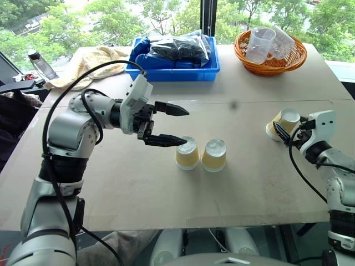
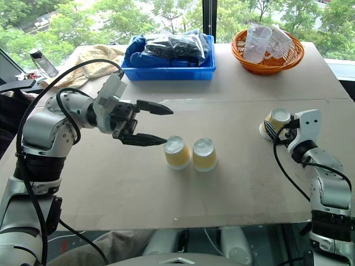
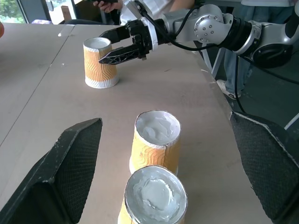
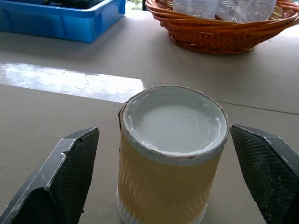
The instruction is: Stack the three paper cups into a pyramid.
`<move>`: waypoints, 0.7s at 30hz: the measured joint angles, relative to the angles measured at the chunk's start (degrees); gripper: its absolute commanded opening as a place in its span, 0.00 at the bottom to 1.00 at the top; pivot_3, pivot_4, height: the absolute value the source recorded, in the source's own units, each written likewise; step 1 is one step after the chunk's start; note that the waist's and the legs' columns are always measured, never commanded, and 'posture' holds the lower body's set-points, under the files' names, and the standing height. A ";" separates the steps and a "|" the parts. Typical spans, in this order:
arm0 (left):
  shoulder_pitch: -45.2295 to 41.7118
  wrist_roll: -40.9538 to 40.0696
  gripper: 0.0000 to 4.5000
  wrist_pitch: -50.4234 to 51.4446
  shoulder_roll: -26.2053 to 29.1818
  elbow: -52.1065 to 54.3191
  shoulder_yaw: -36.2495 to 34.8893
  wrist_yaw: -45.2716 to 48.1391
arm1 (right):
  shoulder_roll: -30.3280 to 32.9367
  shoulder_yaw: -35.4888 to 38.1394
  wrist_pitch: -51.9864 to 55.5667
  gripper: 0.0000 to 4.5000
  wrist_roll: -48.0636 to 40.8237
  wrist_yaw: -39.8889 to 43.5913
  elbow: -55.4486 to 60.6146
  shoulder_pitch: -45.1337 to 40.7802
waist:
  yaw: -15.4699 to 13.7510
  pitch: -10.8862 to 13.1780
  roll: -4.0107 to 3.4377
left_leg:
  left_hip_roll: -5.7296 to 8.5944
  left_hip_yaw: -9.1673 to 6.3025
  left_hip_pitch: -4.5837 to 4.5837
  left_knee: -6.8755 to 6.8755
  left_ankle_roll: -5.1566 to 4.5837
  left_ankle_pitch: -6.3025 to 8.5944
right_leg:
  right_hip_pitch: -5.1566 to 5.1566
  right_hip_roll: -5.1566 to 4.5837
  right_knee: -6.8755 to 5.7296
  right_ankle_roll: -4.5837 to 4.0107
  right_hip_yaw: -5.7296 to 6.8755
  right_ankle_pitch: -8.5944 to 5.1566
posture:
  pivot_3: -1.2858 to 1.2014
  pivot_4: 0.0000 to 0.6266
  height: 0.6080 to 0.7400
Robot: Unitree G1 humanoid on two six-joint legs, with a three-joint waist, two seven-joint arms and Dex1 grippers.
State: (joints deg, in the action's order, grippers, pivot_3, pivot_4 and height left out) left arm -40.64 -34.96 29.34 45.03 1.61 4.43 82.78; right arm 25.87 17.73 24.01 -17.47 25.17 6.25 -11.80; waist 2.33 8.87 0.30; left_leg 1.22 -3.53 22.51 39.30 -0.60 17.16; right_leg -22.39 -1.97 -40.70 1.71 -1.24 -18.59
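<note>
Two paper cups [image 1: 201, 154] stood upside down, side by side at frame centre on the table [image 1: 249, 188]. The left gripper [image 1: 173, 125], fingers spread apart and empty, pointed at them from the left. The third cup [image 1: 284, 123] stood inverted at right, between the right gripper's [image 1: 290, 131] wide-apart fingers, ungripped.

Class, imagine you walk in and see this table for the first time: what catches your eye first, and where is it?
Two upside-down paper cups stand side by side mid-table, with the open left gripper just to their left. A third cup stands apart near the table's right edge, between the open fingers of the right gripper. At the back sit a blue bin and an orange basket of clear cups.
</note>
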 measured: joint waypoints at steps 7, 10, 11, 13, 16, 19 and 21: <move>0.90 -0.03 1.00 0.14 0.85 1.15 -1.65 -0.30 | -0.02 -0.30 -4.39 0.45 0.07 0.89 -4.66 -2.21 | 0.11 0.00 -0.01 | -0.01 -0.01 -0.01 0.00 0.00 0.00 | -0.01 0.01 -0.02 0.00 -0.01 0.00 | 0.52 0.24 1.00; 0.98 -0.05 1.00 0.14 0.84 1.17 -1.72 -0.27 | -0.18 -1.07 -5.47 0.45 0.00 1.35 -5.09 -2.23 | 0.08 0.00 -0.01 | -0.01 0.00 0.00 0.00 0.00 0.00 | -0.01 0.00 -0.01 0.00 -0.01 0.00 | 0.52 0.24 1.00; 1.02 -0.05 1.00 0.12 0.82 1.17 -1.73 -0.28 | -0.22 -1.18 -5.94 0.45 -0.40 2.00 -5.07 -2.23 | 0.07 0.00 -0.01 | -0.01 0.00 0.00 0.00 0.00 0.00 | -0.01 0.00 -0.01 0.00 0.00 0.00 | 0.52 0.24 1.00; 1.07 -0.03 1.00 0.09 0.81 1.16 -1.81 -0.45 | -0.20 -1.31 -6.26 0.45 -1.17 3.20 -4.64 -2.16 | 0.06 0.00 -0.01 | -0.01 0.00 0.00 0.00 0.00 0.00 | -0.01 0.00 -0.01 0.00 0.00 0.00 | 0.52 0.24 1.00; 1.74 0.12 1.00 0.01 0.90 0.98 -2.27 -0.79 | 0.62 -3.24 -5.19 0.45 -4.67 7.68 1.32 -1.08 | 0.22 0.02 -0.03 | -0.03 -0.01 0.01 0.00 0.00 0.00 | -0.02 0.02 -0.02 0.00 -0.02 0.00 | 0.52 0.24 1.00; 3.31 0.16 1.00 0.00 1.76 0.96 -2.91 -0.83 | 2.42 -5.23 -1.33 0.45 -9.18 10.85 8.79 -1.01 | 0.29 0.02 -0.04 | -0.05 -0.02 0.00 0.00 0.00 0.00 | -0.04 0.02 -0.02 0.00 -0.03 0.00 | 0.52 0.24 1.00; 5.60 0.23 1.00 -0.09 3.59 1.01 -4.64 -0.85 | 3.35 -7.93 4.22 0.45 -14.80 12.07 16.69 -2.55 | 0.39 0.03 -0.04 | -0.06 -0.06 0.00 -0.02 0.00 0.00 | -0.06 0.03 -0.02 0.00 -0.06 0.00 | 0.52 0.24 1.00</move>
State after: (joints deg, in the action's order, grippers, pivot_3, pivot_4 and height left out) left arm -35.04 -34.73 29.25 48.63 2.62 -0.21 81.93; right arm 29.21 9.79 28.23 -32.27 37.24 22.94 -14.35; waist 2.72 8.90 0.25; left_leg 1.16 -3.59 22.51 39.28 -0.61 17.17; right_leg -22.45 -1.94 -40.72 1.70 -1.29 -18.59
